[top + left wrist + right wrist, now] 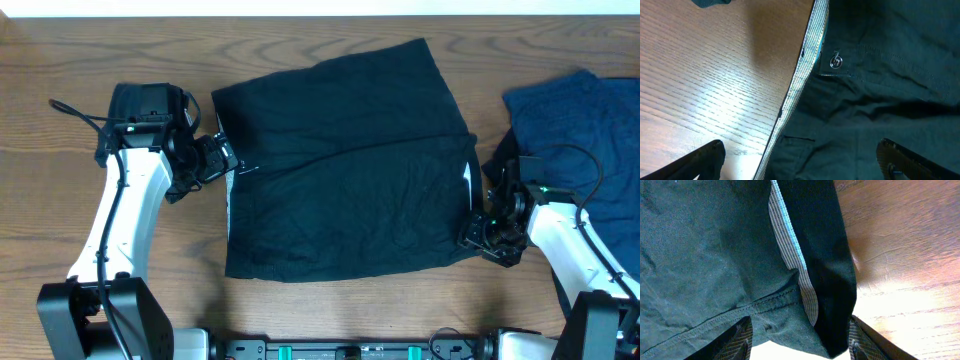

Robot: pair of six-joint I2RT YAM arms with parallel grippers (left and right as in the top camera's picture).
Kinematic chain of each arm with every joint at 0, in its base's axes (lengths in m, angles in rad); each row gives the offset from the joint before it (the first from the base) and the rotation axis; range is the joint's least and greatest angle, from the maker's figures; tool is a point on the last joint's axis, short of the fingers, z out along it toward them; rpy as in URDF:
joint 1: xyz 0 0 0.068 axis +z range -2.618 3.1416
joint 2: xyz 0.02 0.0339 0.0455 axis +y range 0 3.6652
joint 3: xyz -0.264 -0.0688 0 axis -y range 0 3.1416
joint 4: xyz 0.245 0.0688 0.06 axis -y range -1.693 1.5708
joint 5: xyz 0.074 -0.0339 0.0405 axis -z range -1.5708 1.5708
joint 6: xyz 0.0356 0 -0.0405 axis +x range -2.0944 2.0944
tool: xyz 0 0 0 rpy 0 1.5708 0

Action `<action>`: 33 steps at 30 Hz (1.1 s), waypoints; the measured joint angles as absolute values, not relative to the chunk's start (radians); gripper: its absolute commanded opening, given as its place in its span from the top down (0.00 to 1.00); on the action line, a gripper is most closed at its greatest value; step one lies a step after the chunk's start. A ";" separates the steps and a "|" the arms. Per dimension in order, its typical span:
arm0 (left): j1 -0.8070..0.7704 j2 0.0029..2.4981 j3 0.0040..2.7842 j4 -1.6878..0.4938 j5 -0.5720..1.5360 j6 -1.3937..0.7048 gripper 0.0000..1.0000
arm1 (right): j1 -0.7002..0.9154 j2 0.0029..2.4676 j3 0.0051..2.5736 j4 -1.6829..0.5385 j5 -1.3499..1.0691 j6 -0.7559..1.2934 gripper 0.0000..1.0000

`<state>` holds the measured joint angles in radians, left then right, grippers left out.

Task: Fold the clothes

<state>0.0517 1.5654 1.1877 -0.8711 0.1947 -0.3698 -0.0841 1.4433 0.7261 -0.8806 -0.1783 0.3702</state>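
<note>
Wood-grain table; two arms, two garments. Left gripper released, jaws spread astride waistband edge of black shorts, one button close by; likely lined up for pinch. Shorts flat mid-table. Right gripper also unclenched, straddling opposite edge. Navy garment set aside far right.

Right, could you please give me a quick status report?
Left gripper and right gripper: jaws open, straddling edges of the black garment. It lies flat. Navy garment beside right arm, nothing blocking.
</note>
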 measured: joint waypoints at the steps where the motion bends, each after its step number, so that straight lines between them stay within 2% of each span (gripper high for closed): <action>1: 0.052 1.565 1.188 -0.871 0.194 -0.370 0.02 | -0.084 1.443 0.726 -0.881 -0.178 0.368 0.55; 3: 0.052 1.565 1.188 -0.871 0.194 -0.370 0.02 | -0.084 1.443 0.726 -0.880 -0.172 0.368 0.75; 7: 0.052 1.565 1.188 -0.871 0.195 -0.370 0.02 | -0.084 1.443 0.726 -0.884 -0.162 0.376 0.99; 11: 0.052 1.565 1.188 -0.871 0.195 -0.370 0.02 | -0.084 1.443 0.731 -0.934 -0.160 0.382 0.99; 12: 0.052 1.565 1.188 -0.871 0.195 -0.370 0.02 | -0.084 1.443 0.736 -0.949 -0.160 0.383 0.98; 15: 0.052 1.565 1.188 -0.871 0.195 -0.370 0.02 | -0.084 1.443 0.764 -0.978 -0.162 0.389 0.77; 17: 0.052 1.565 1.188 -0.871 0.195 -0.370 0.02 | -0.084 1.443 0.780 -0.979 -0.161 0.395 0.70; 24: 0.052 1.565 1.188 -0.871 0.194 -0.370 0.02 | -0.084 1.443 0.790 -0.984 -0.164 0.403 0.64; 27: 0.052 1.565 1.188 -0.871 0.195 -0.370 0.02 | -0.084 1.443 0.790 -0.997 -0.165 0.411 0.57; 30: 0.052 1.565 1.188 -0.871 0.195 -0.370 0.02 | -0.084 1.443 0.790 -1.002 -0.168 0.417 0.45; 33: 0.052 1.565 1.188 -0.871 0.195 -0.370 0.02 | -0.084 1.443 0.790 -1.002 -0.177 0.417 0.41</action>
